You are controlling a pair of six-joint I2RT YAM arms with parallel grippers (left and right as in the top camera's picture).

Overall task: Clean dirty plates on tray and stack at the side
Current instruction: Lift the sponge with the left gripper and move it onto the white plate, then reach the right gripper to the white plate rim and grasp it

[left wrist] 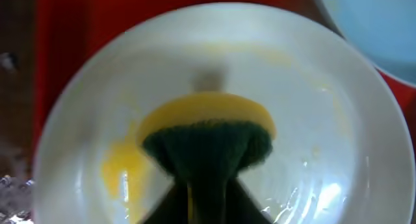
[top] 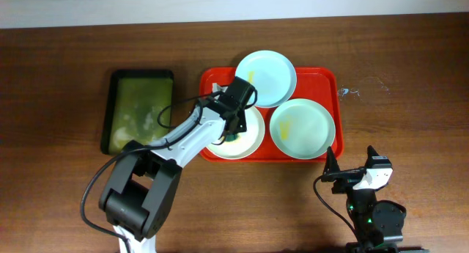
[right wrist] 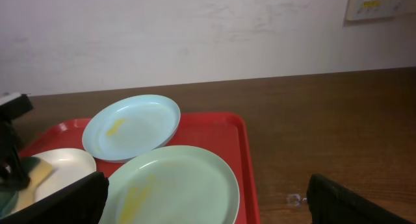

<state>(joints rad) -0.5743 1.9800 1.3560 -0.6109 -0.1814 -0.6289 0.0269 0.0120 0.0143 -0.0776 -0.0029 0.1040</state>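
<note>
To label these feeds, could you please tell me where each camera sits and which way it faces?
Overhead: above the table, looking straight down at the tray and plates; left arm and right arm show.
Left wrist: on the left arm, looking down at the white plate; the left end effector gripping a sponge shows.
Right wrist: low, facing across the tray toward a wall; the open right end effector shows.
Shared: all show the white plate and sponge.

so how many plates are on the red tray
3. The white plate is near left, under the sponge in the left end effector; the pale blue plate at the back; the pale green plate near right. None seems hidden.
</note>
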